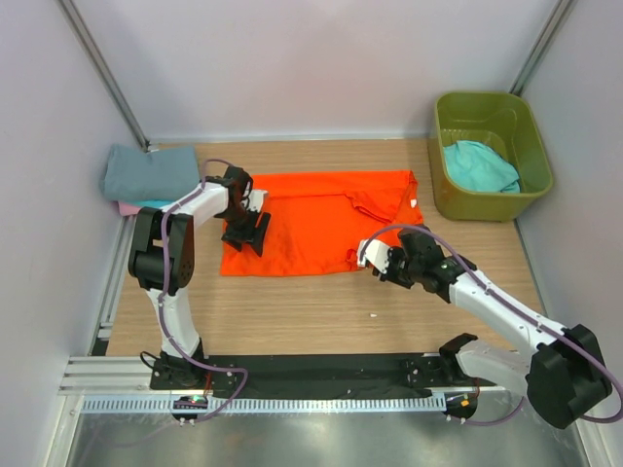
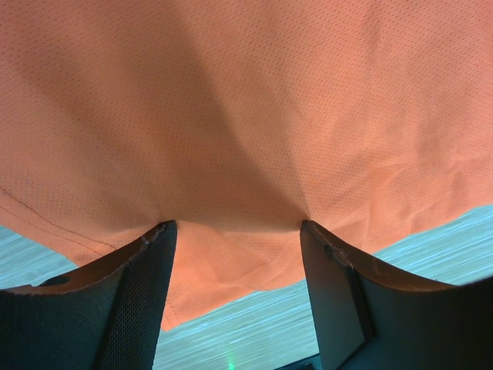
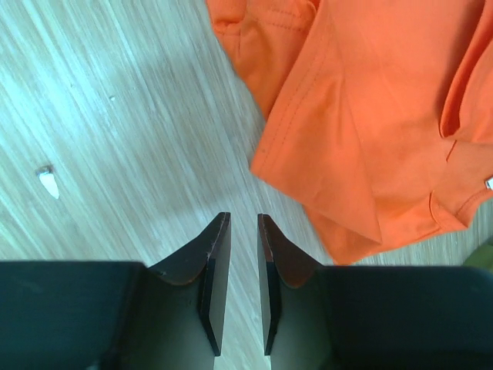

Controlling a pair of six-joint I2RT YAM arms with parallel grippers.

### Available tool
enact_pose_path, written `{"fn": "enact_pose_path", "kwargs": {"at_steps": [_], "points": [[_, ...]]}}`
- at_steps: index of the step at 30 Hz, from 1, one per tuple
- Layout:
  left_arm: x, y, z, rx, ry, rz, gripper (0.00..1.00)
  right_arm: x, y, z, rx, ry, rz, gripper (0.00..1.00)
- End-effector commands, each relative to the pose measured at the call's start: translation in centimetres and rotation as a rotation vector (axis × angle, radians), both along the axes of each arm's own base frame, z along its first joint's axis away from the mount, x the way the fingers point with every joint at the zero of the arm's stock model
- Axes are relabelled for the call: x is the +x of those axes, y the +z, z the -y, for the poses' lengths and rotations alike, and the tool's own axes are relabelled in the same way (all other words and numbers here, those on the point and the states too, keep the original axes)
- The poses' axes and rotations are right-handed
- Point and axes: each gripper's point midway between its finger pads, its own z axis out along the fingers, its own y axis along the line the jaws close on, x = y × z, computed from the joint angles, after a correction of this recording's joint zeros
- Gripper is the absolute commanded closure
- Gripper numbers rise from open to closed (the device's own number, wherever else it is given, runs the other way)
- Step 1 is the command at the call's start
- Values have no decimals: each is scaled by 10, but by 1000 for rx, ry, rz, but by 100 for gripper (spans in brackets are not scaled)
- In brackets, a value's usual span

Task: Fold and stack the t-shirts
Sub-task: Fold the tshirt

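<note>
The bright orange t-shirt (image 1: 321, 224) lies spread flat on the wooden table, with a small white neck label (image 1: 417, 202) at its right edge. My left gripper (image 1: 243, 233) is open wide, with both fingertips pressed on the shirt's left part; the cloth (image 2: 246, 116) fills the left wrist view and its hem sags between the jaws. My right gripper (image 1: 375, 258) hovers over bare table just off the shirt's lower right edge. Its jaws (image 3: 239, 216) stand a narrow gap apart and hold nothing. The orange sleeve (image 3: 370, 116) lies just beyond them to the right.
A folded grey-blue shirt (image 1: 151, 173) rests on a pink one (image 1: 127, 207) at the back left. An olive-green tub (image 1: 531, 195) at the back right holds a teal shirt (image 1: 482, 165). A small white scrap (image 1: 375, 316) lies on the table. Walls enclose the sides and back.
</note>
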Motion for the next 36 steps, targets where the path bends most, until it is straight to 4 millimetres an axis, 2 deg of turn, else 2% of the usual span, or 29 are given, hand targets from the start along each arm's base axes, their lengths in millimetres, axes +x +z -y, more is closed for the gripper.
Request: {"fn": "enact_pose_path", "kwargs": {"at_steps": [1, 15, 26, 36], "points": [[4, 0, 3, -6, -17, 26, 33, 17, 7, -15, 42, 33, 53, 73], [3, -5, 0, 12, -20, 18, 33, 25, -24, -17, -16, 64, 5, 64], [3, -7, -2, 23, -19, 11, 33, 31, -49, -14, -60, 56, -16, 64], [2, -7, -1, 24, -20, 12, 33, 40, -60, -9, -99, 51, 26, 69]]}}
